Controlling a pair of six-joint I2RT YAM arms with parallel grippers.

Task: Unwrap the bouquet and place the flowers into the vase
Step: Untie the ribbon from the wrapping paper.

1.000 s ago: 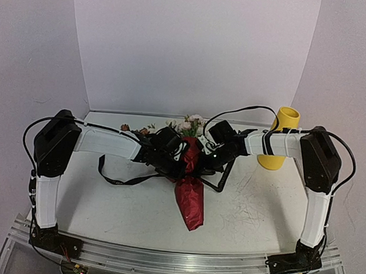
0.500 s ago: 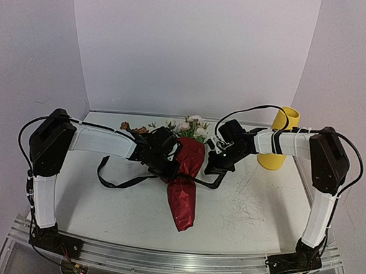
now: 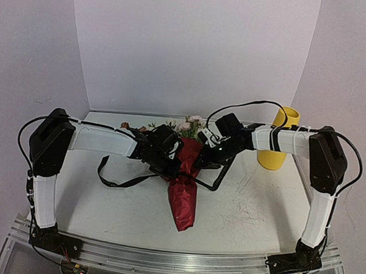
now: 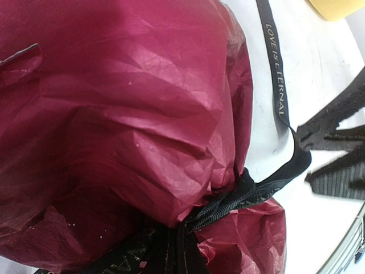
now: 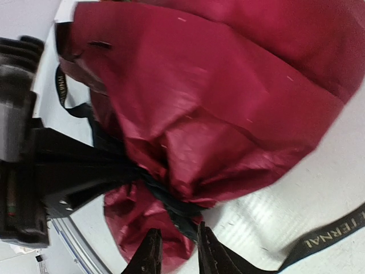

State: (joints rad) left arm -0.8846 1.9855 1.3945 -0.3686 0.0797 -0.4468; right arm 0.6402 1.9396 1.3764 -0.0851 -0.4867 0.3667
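The bouquet [image 3: 184,193] lies mid-table in dark red crinkled wrap [image 4: 142,114], its flowers [image 3: 187,125] pointing to the back wall. A black ribbon [image 4: 278,85] is tied round the wrap's neck, and its tails trail over the table on both sides. My left gripper [image 3: 173,169] is shut at that knot on the ribbon; its fingers show at the bottom centre of the left wrist view. Just right of the neck, my right gripper [image 5: 179,257] has its fingers a little apart, with nothing gripped. The mustard-yellow vase [image 3: 286,121] stands upright at the back right, behind the right forearm.
A loop of ribbon [image 3: 123,183] lies left of the bouquet and another tail [image 5: 319,237] to its right. The white walls close in the back and sides. The metal rail [image 3: 163,260] runs along the near edge.
My right gripper has opened, swung right and come back in to the bouquet's neck. The left gripper has dragged the bouquet a little leftward.
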